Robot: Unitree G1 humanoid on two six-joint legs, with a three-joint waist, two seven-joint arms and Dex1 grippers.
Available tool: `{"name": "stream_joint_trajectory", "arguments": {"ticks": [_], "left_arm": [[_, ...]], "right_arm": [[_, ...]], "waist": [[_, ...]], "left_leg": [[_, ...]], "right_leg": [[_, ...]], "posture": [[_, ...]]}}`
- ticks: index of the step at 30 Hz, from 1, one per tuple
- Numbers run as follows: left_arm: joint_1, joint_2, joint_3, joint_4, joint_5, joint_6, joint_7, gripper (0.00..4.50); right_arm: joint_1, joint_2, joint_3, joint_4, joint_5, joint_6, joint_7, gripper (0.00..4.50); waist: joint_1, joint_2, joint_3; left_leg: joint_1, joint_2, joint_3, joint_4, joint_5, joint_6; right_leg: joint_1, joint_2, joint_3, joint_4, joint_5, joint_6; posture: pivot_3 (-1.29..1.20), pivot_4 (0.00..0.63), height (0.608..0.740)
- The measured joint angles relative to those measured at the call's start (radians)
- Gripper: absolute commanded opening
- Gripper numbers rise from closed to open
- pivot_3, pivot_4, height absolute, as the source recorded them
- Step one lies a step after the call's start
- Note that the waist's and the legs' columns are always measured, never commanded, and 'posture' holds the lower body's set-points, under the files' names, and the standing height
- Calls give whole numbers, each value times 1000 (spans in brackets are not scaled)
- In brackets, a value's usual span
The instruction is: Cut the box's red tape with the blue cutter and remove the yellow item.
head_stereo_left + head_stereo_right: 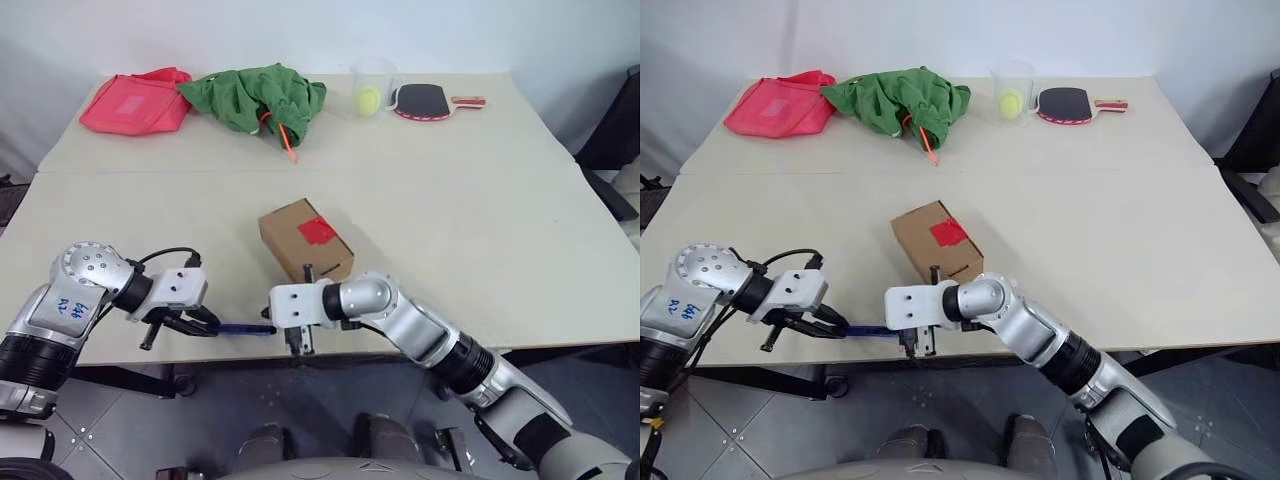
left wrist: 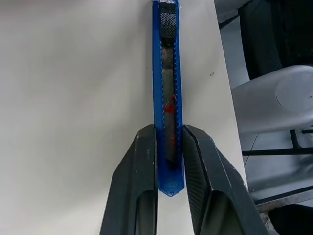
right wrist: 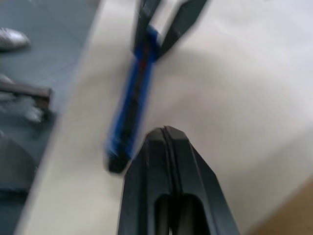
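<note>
The brown cardboard box (image 1: pixel 305 240) lies closed near the table's middle, with the small red tape (image 1: pixel 318 231) on its top flap. At the table's front edge my left gripper (image 1: pixel 208 324) is shut on one end of the blue cutter (image 1: pixel 245 328). In the left wrist view both fingers (image 2: pixel 142 161) clamp the cutter (image 2: pixel 167 88). My right gripper (image 1: pixel 298 345) is shut and empty. It hangs at the cutter's free end (image 3: pixel 128 122), just in front of the box, and whether it touches the cutter I cannot tell. The yellow item is hidden.
Along the far edge lie a pink-red bag (image 1: pixel 135 100), a green cloth (image 1: pixel 260 95) with a thin orange-red stick (image 1: pixel 285 140), a clear cup holding a yellow-green ball (image 1: pixel 368 98) and a paddle (image 1: pixel 425 100). The table's front edge (image 1: pixel 200 352) runs just under both grippers.
</note>
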Motion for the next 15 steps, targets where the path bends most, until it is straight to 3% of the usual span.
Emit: {"name": "stream_joint_trajectory", "arguments": {"ticks": [5,11,15], "left_arm": [[0,-12,6,-1,0,9,0,409],[3,-13,10,-6,-1,11,0,409],[17,-12,15,-22,-6,12,-1,409]], "right_arm": [[0,-20,-33,2,-19,3,17,23],[51,-35,-42,-200,15,111,88,23],[54,-29,-13,-225,-8,105,88,23]], "waist": [[5,0,0],[7,0,0],[7,0,0]], "left_leg": [[0,0,0,0,0,0],[-1,0,0,0,0,0],[-1,0,0,0,0,0]], "right_leg": [[0,0,0,0,0,0],[-1,0,0,0,0,0],[-1,0,0,0,0,0]], "posture": [[0,150,740],[0,150,740],[0,150,740]]}}
